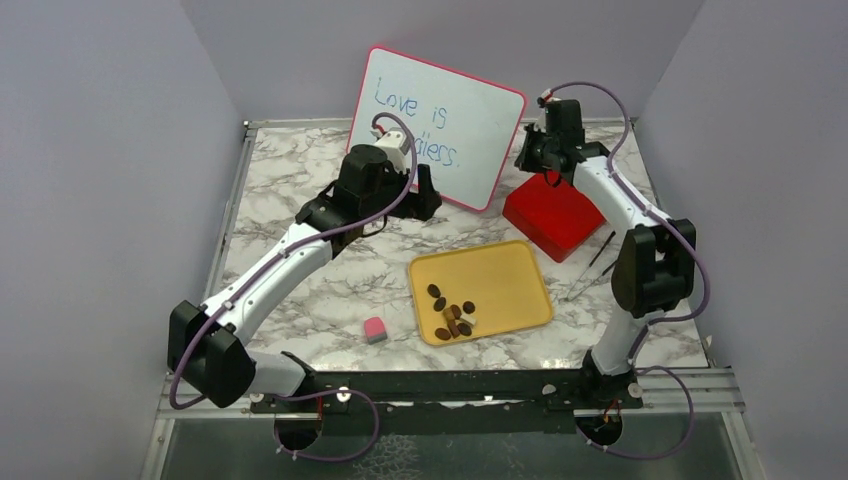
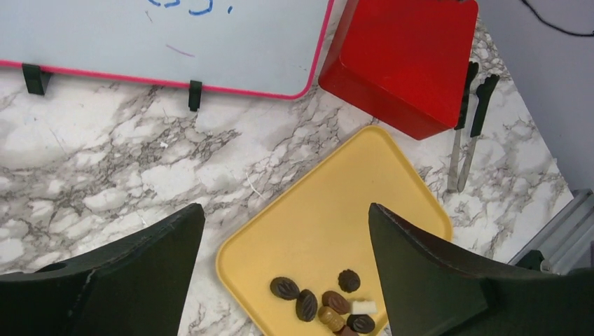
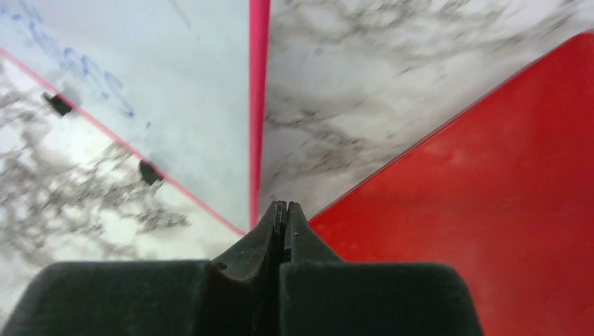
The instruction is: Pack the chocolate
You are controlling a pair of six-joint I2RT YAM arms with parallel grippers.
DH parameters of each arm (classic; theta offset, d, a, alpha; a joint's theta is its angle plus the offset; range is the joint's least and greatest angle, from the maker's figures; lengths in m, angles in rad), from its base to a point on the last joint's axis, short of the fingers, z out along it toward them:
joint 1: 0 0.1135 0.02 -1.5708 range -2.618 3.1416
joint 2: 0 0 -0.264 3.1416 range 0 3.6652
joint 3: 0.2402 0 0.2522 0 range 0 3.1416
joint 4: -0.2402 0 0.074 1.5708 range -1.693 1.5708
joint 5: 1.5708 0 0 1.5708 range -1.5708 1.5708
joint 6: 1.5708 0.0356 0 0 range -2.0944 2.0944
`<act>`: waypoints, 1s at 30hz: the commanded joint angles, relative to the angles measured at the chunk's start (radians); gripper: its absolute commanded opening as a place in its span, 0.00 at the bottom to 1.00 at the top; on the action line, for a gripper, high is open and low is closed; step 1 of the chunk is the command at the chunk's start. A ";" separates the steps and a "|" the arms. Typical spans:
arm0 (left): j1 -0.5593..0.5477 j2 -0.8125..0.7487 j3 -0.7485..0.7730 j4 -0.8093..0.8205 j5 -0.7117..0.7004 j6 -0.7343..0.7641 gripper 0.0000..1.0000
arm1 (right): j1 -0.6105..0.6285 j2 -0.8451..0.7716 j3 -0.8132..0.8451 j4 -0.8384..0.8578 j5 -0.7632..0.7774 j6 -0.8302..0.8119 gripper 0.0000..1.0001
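Left wrist: left gripper [image 2: 286, 210] spread, empty; chocolate [image 2: 326, 304] on yellow tray [image 2: 350, 182] between jaws. Right gripper [image 3: 281, 206] clenched, empty; red box [image 3: 490, 182] beside tips.

- Whiteboard [image 1: 440, 125] is standing tilted at the back of the marble table [image 1: 290, 170], with a pink frame and blue handwriting showing.
- Red box [image 1: 552, 215] is sitting just right of the board's lower corner.
- Yellow tray [image 1: 500, 275] is lying in front of the box, mid-table.
- Black-handled tweezers [image 1: 595, 262] are lying just beside the box's right edge.
- Pink-and-white cube [image 1: 375, 329] is sitting alone left of the tray, near the front edge.
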 commanded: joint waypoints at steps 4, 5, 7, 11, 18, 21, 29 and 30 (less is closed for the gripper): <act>0.001 -0.103 -0.115 -0.017 -0.051 0.081 0.99 | -0.059 0.012 0.016 0.188 0.317 -0.173 0.01; 0.001 -0.109 -0.127 -0.019 -0.054 0.085 0.99 | -0.078 0.024 0.020 0.213 0.317 -0.173 0.01; 0.001 -0.121 -0.153 -0.021 -0.052 0.090 0.99 | -0.114 0.070 0.045 0.240 0.301 -0.171 0.01; 0.001 -0.143 -0.179 -0.022 -0.055 0.104 0.99 | -0.161 0.178 0.149 0.226 0.274 -0.183 0.01; -0.002 -0.173 -0.203 -0.026 -0.050 0.114 0.99 | -0.203 0.350 0.270 0.195 0.267 -0.178 0.01; -0.009 -0.170 -0.203 -0.029 -0.057 0.117 0.99 | -0.234 0.432 0.317 0.146 0.254 -0.170 0.01; -0.025 -0.166 -0.202 -0.031 -0.068 0.119 0.99 | -0.235 0.379 0.299 0.142 0.275 -0.164 0.01; -0.025 -0.168 -0.202 -0.031 -0.068 0.118 0.99 | -0.235 0.378 0.323 0.126 0.268 -0.167 0.01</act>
